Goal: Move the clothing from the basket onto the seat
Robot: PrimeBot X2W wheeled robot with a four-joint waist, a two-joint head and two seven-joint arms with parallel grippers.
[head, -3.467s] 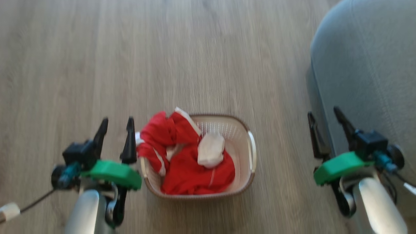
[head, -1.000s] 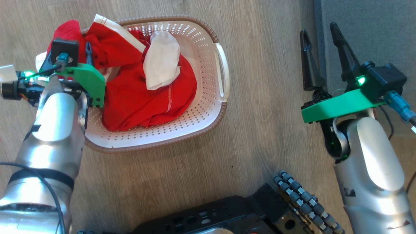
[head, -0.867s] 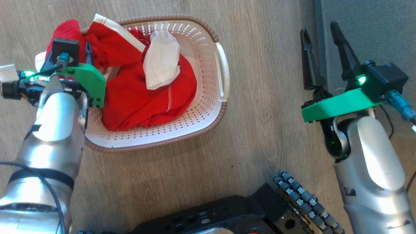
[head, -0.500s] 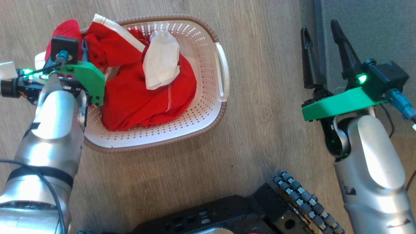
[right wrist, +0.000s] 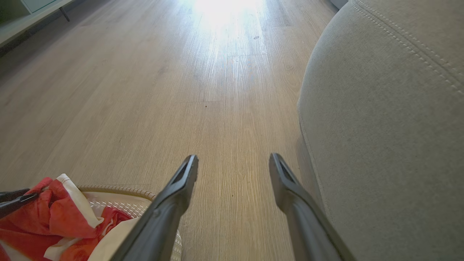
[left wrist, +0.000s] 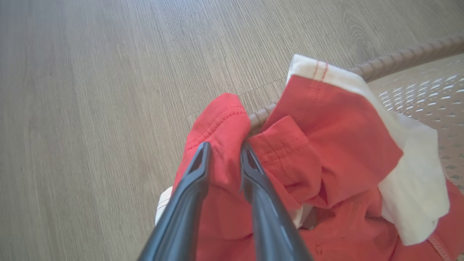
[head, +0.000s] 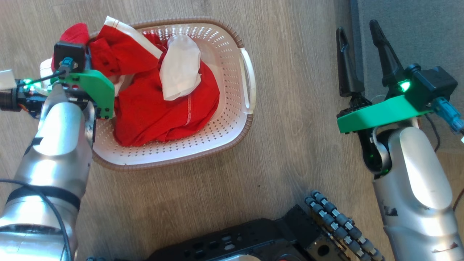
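Observation:
The clothing (head: 156, 108) is a heap of red garments with white trim, and a small white cloth (head: 181, 69) lies on top. It fills the left and middle of the cream basket (head: 250, 119) on the floor. In the left wrist view my left gripper (left wrist: 224, 152) is closing around a red fold (left wrist: 221, 119) that hangs over the brown rim (left wrist: 398, 59) at the basket's left end. My right gripper (head: 357, 28) stands open and empty to the basket's right, beside the grey seat (head: 409, 29). The right wrist view has its open fingers (right wrist: 233, 159) over bare floor next to the seat (right wrist: 380, 127).
The basket stands on a wooden floor (head: 297, 145). My black wheeled base (head: 253, 239) sits at the lower edge, just behind the basket. A pale furniture edge (right wrist: 32, 11) runs along the far left of the room.
My left gripper's fingers have partly closed around the red fold at the basket's left rim. The right arm has moved lower.

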